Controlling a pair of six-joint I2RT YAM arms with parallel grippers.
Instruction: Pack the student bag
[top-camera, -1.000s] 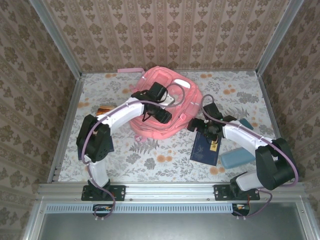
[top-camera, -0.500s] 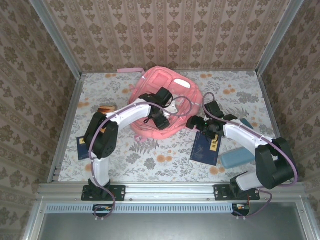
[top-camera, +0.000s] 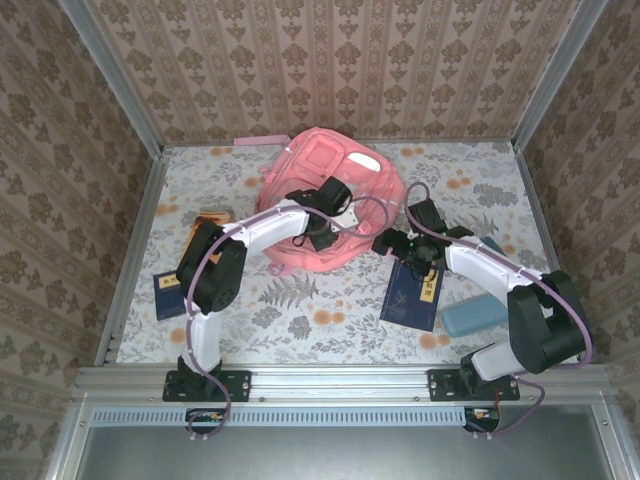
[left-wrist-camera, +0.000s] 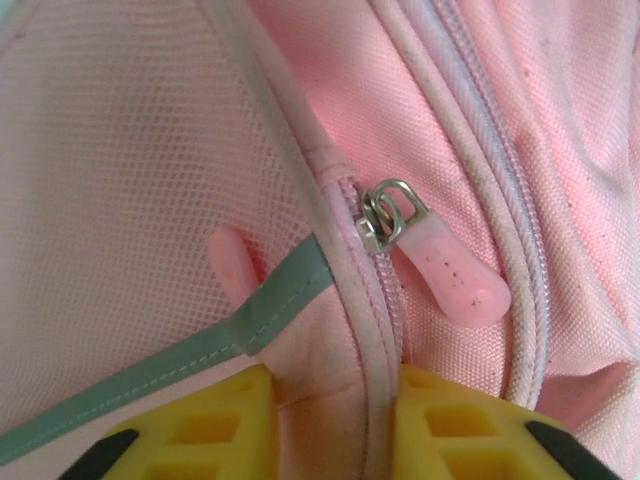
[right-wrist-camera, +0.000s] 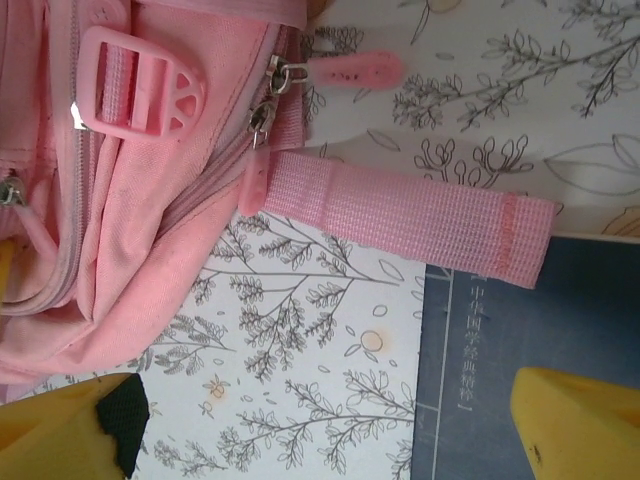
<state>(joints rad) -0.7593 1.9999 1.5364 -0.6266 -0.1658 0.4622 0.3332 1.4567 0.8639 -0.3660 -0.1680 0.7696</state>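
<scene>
Since the earlier frame the left gripper (top-camera: 322, 238) has come down onto the student bag (top-camera: 330, 180), and its jaws have narrowed. The bag now sits slightly farther back, and a small blue booklet (top-camera: 168, 297) at the left of the table (top-camera: 330, 320) has come into view from under the arm. The bag lies at the far centre of the table. In the left wrist view, the yellow fingers (left-wrist-camera: 200, 430) are closing from both sides around a ridge of pink fabric along the zip seam, just below the zip pull (left-wrist-camera: 440, 270). This reads as the start of a pinch grip on the bag material. Its probable purpose is to anchor the seam or lift it, so that the zip can be worked and the compartment opened. The right gripper (top-camera: 400, 245) hangs with its jaws spread wide and holds nothing. It is just right of the bag, above a loose pink strap (right-wrist-camera: 400, 215) and the far edge of the dark blue book (top-camera: 412, 295). This position suits either taking a zip pull or picking up the book. The book lies on the table outside the bag, so packing is judged to be at the opening stage.
</scene>
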